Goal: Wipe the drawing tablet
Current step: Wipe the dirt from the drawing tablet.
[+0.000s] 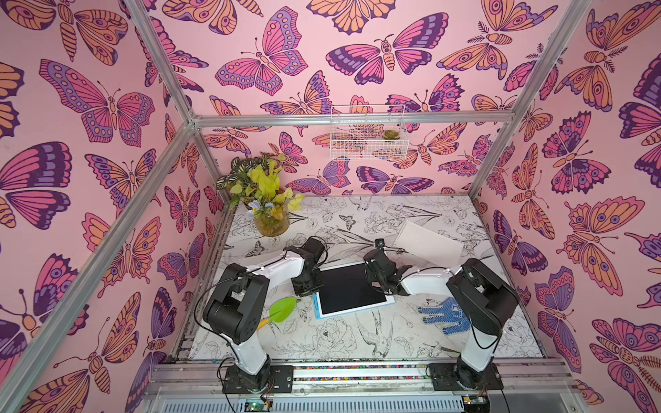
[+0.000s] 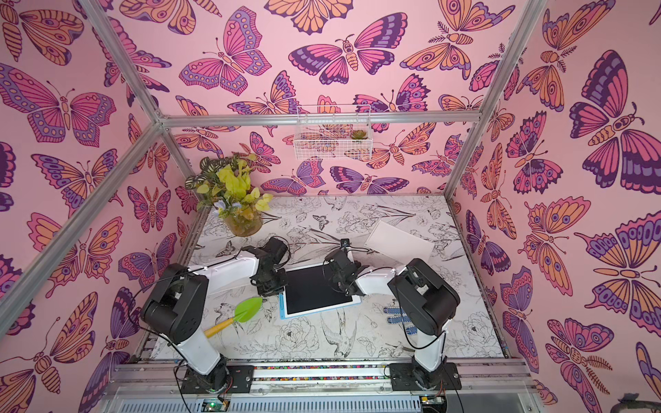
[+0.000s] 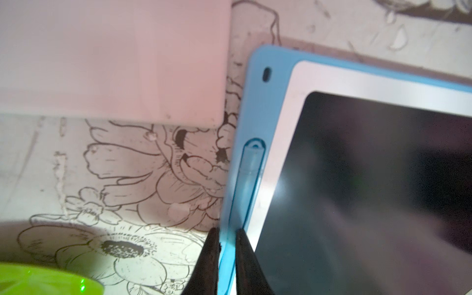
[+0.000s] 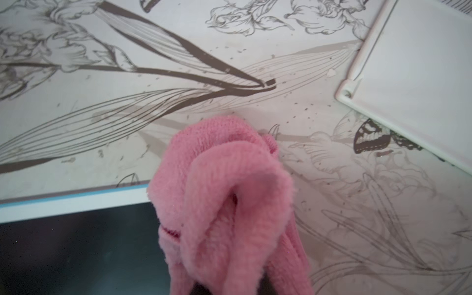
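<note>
- A counter (image 1: 411,343) printed with black line drawings of flowers and birds fills the lower middle of both top views, inside pink butterfly walls.
- The tablet (image 1: 348,289) (image 2: 314,291) lies flat at lower centre of the frame, slightly turned. It has a dark screen, a white border and a blue rim.
- A white board (image 1: 427,239) lies tilted to the upper right of the tablet, apart from it.
- A plant (image 1: 264,200) in a glass pot stands at the counter's upper left corner.
- A white wire basket (image 1: 368,139) hangs on the back wall, above centre.
- A green trowel (image 1: 282,309) with a yellow handle lies just left of the tablet.
- A blue-dotted glove (image 1: 441,311) lies to the lower right of the tablet, partly under the right arm.
- A pink cloth (image 4: 224,191), bunched, hangs over the tablet's (image 4: 76,242) border and screen edge in the right wrist view; whether it touches them is unclear.
- The left gripper (image 3: 227,231) is nearly closed, its two dark tips on or just over the tablet's (image 3: 357,178) blue rim.
- The right gripper (image 1: 382,282) is over the tablet's right side, closed on the cloth, which hides its tips.
</note>
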Controlling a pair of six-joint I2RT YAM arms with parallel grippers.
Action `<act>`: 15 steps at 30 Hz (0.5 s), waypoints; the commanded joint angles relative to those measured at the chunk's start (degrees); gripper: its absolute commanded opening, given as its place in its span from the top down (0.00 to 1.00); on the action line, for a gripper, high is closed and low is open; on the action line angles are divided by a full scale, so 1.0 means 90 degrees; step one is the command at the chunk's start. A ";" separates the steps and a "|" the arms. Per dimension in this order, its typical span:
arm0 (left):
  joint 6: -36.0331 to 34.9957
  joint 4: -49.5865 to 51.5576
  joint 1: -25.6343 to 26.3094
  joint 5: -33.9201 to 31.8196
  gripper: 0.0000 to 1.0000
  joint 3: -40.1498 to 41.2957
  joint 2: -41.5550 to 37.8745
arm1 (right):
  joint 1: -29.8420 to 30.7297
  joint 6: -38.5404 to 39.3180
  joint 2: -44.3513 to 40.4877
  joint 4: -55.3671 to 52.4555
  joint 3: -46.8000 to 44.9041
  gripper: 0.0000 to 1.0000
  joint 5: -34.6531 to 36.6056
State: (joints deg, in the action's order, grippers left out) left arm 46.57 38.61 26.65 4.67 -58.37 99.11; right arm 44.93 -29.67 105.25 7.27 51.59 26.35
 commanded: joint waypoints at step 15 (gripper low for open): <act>0.0158 0.0184 0.0119 -0.0092 0.86 0.0343 0.0566 | 0.0394 0.0056 -0.0249 -0.0292 -0.0381 1.00 -0.0682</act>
State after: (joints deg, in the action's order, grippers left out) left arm 46.98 38.24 27.05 4.58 -58.39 99.18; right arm 41.80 -31.20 100.77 8.69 46.50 22.98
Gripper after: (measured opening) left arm 0.143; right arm 0.123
